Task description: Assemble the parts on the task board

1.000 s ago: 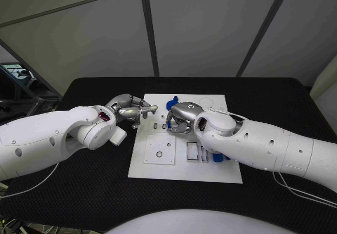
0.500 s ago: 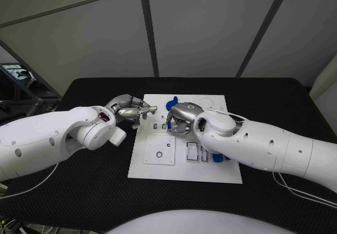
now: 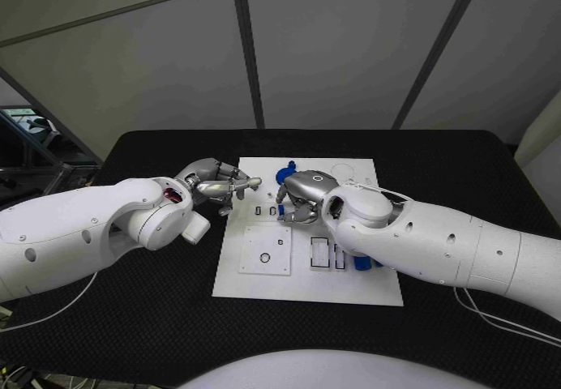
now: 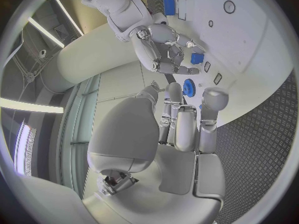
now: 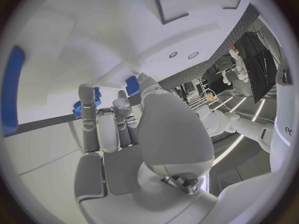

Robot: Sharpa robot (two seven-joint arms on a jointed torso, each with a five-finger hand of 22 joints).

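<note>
White task board [image 3: 306, 284] lay lengthwise on the black table [image 3: 140, 324] in the head view, a blue gear [image 3: 285, 172] near its far end between both hands. Seen from the left wrist, the left robot hand [image 4: 187, 119] reached spread-fingered toward that gear [image 4: 189, 86], holding nothing. Seen from the right wrist, the right robot hand [image 5: 115, 122] hung part open and empty over the board.

A black table [image 3: 140, 324] with a textured surface is carrying the work. A white task board [image 3: 306, 285] is lying flat at its middle, long side running away from the robot, all edges sitting well inside the table's borders. A thin white cable [image 3: 497, 320] is trailing across the table's near right portion.
</note>
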